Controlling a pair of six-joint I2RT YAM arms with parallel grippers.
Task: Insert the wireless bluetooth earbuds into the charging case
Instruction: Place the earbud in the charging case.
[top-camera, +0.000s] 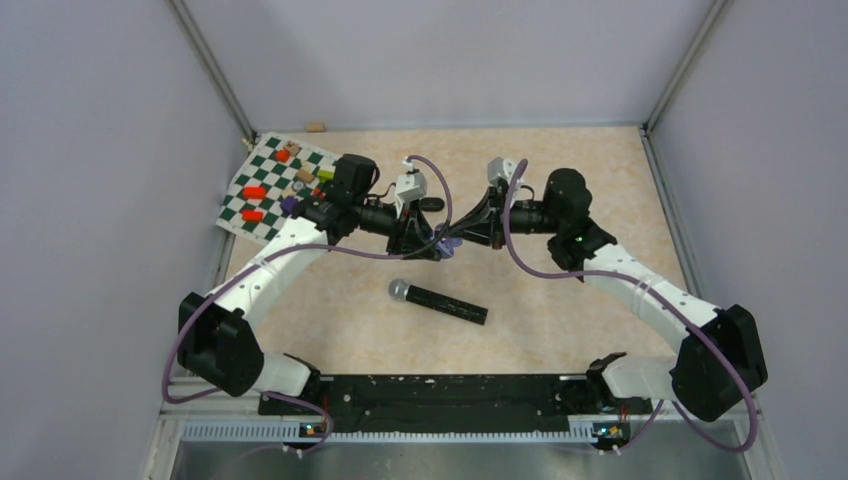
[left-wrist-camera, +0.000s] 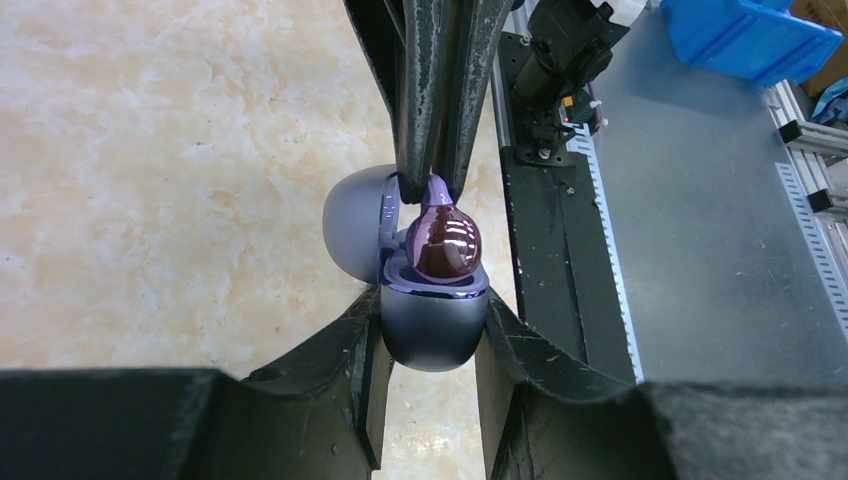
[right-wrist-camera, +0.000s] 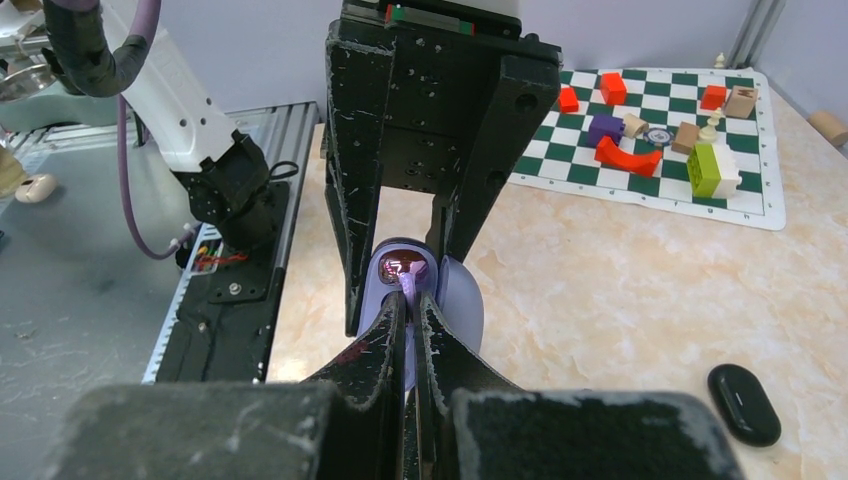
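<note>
Nearest, toward the bench's (top-camera: 590, 330) near edge, lies one black microphone (top-camera: 437, 302) with a silver head, aslant and alone. Beyond it, over the middle of the bench, the two arms meet tip to tip. The left gripper (left-wrist-camera: 430, 312) is clenched on one purple charging case (left-wrist-camera: 432, 345), a finger pressed to each side of its rounded body, and the lid (left-wrist-camera: 352, 235) is swung open to one side. The right gripper (right-wrist-camera: 410, 305) is pinched tight on the pale stem of one purple earbud (left-wrist-camera: 443, 243), the only bud that shows. Its glossy round body sits at the case's open mouth, touching the rim. Farther back, just behind the left gripper, one black oval case (right-wrist-camera: 745, 403) lies closed on the bench. At the far left corner is one green-and-white chequered mat (right-wrist-camera: 680, 195). It carries four red blocks (right-wrist-camera: 613, 88) among a scatter of other small pieces, whose number I cannot fix at this size. One wooden peg (top-camera: 316, 127) rests at the far edge.
</note>
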